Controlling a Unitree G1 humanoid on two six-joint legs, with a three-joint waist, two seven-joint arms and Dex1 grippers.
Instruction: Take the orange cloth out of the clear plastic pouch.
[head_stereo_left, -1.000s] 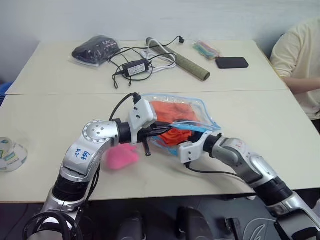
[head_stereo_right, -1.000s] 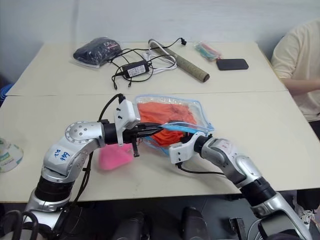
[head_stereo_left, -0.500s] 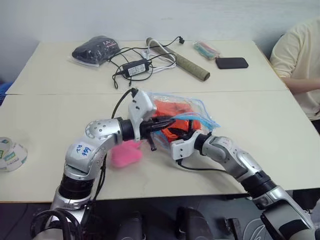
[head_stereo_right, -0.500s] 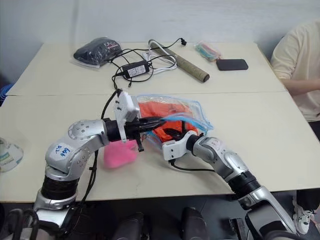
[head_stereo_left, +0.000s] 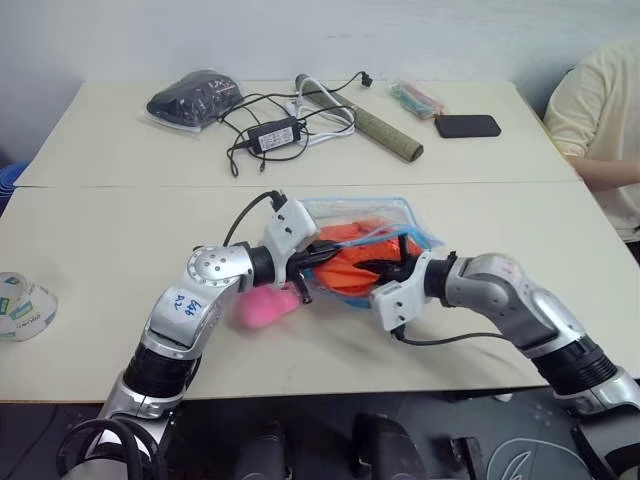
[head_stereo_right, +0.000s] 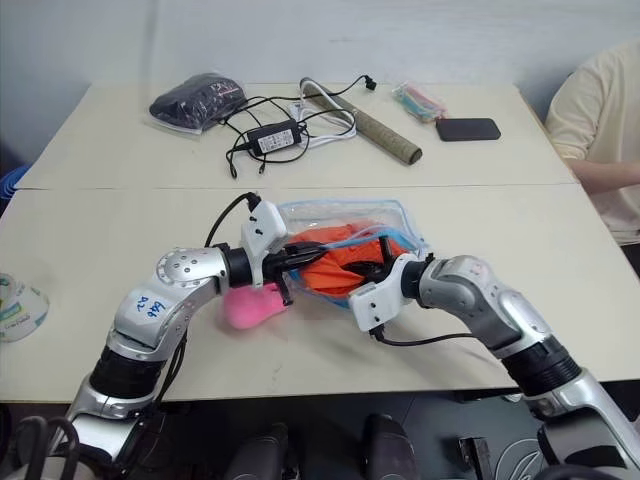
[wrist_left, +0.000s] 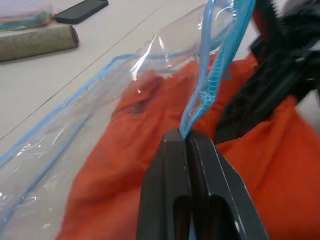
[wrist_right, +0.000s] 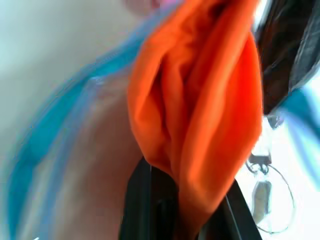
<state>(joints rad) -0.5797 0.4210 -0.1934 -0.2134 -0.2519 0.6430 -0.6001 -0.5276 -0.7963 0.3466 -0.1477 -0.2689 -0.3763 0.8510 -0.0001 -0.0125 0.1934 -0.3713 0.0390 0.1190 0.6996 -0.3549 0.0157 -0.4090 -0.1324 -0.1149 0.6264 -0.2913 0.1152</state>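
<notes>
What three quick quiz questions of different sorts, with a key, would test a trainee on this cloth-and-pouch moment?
1. True or false: the left gripper is shut on the light-blue zipper edge of the clear plastic pouch.
2. Multiple choice: the right gripper is shut on A) the orange cloth, B) the pink plush heart, C) the black phone.
3. Short answer: is the orange cloth fully out of the pouch?

Key: 1. True. 2. A. 3. No; a bunch of it is gripped at the mouth, but much of it lies inside the plastic.
</notes>
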